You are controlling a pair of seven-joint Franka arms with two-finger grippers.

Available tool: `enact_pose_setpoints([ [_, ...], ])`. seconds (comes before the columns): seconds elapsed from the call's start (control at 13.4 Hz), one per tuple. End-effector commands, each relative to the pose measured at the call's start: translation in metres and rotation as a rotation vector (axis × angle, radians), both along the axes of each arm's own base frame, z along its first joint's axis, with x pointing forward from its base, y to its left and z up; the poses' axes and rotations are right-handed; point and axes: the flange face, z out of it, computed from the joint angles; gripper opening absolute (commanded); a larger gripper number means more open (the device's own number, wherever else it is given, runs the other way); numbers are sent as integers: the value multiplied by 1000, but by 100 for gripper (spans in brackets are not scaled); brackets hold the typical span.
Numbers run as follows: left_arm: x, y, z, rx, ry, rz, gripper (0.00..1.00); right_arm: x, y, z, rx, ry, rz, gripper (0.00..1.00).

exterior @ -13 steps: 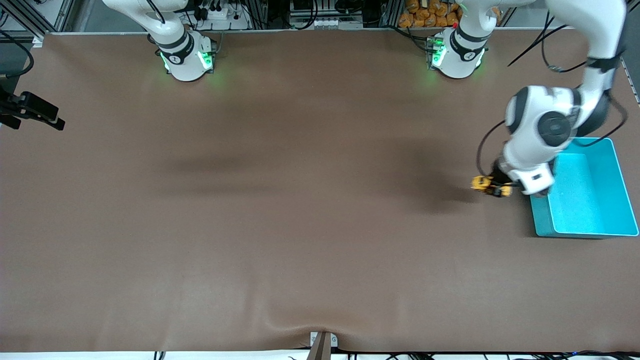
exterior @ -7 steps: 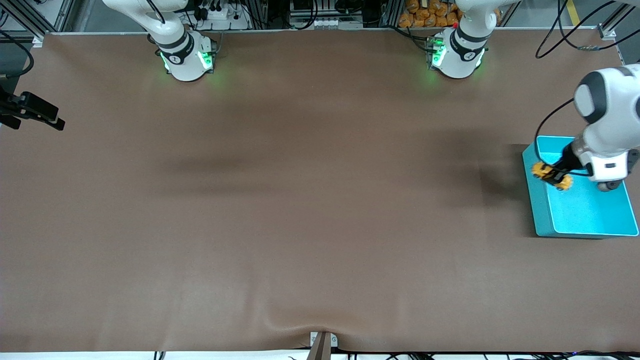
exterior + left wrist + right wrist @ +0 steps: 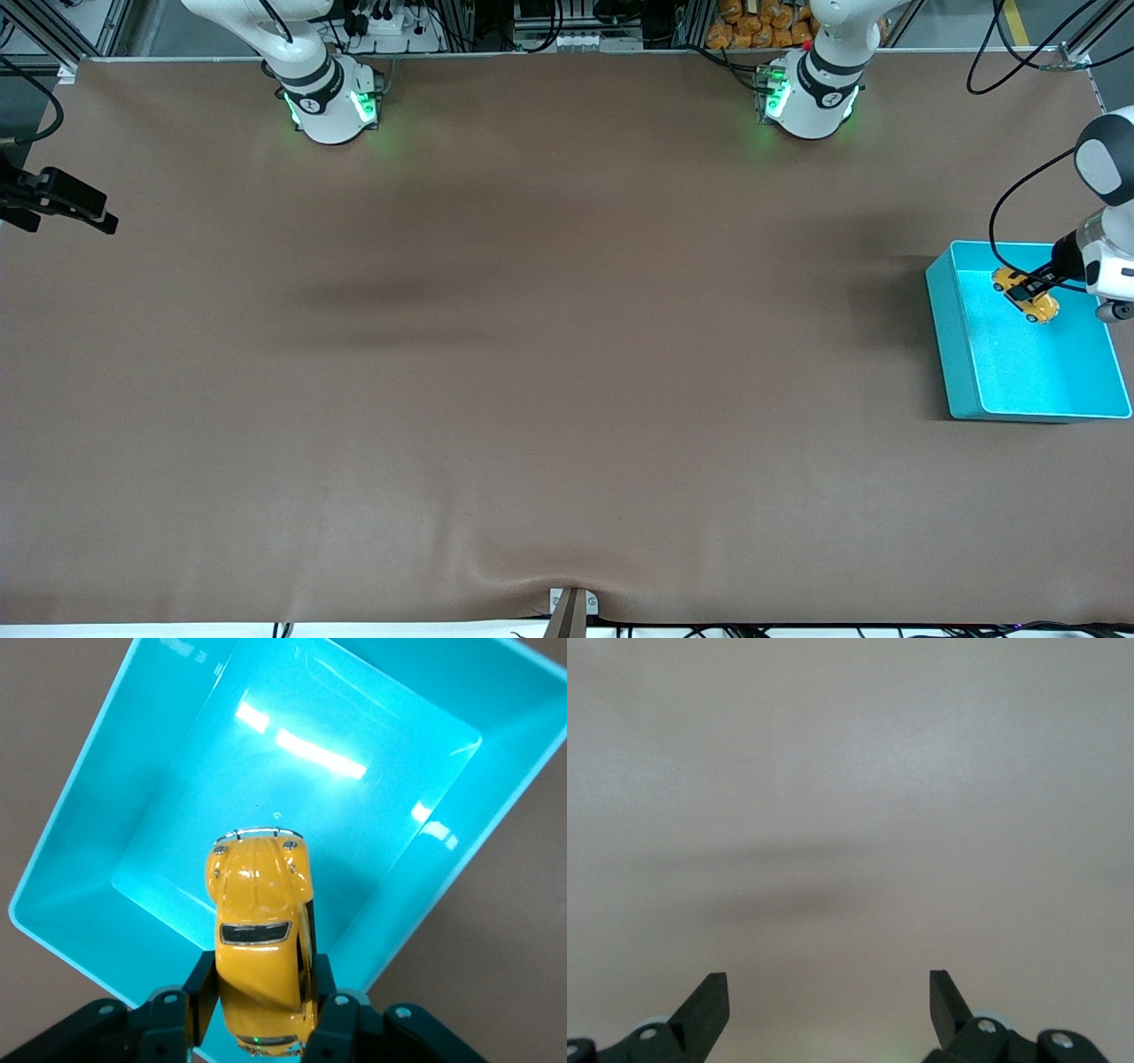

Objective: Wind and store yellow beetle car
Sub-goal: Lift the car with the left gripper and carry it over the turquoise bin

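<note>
Car over the bin, ready to drop.

I have the yellow beetle car (image 3: 1026, 296) pinched in the left gripper (image 3: 259, 1003), hanging over the turquoise bin (image 3: 952, 337) at the left arm's end of the table. Storing is the step; next I should lower and let go. The right gripper (image 3: 829, 992) waits, spread, over bare table. I can read no writing.

— What colours show on the car?
— The yellow beetle car (image 3: 261, 939) is yellow-orange with a dark window and a thin pale trim at one end.
— And under it?
— The bin (image 3: 959, 354) is plain turquoise with white glare patches on its floor.
— The rest?
— The table (image 3: 532, 354) is flat brown, the left pincer (image 3: 257, 1014) black, the right pincer (image 3: 828, 1001) black.
</note>
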Motion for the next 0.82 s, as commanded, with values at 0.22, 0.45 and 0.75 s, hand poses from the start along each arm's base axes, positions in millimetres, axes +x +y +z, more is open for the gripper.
enact_pose_setpoints([
  [0.22, 3, 40, -32, 47, 53, -187, 9, 1, 1, 3, -1, -4, 0, 100],
  [0.45, 14, 52, -61, 39, 22, -207, 9, 1, 1, 3, -1, -6, 0, 100],
  [0.75, 19, 71, -90, 23, 19, -293, 9, 1, 0, 4, -1, -8, -2, 100],
])
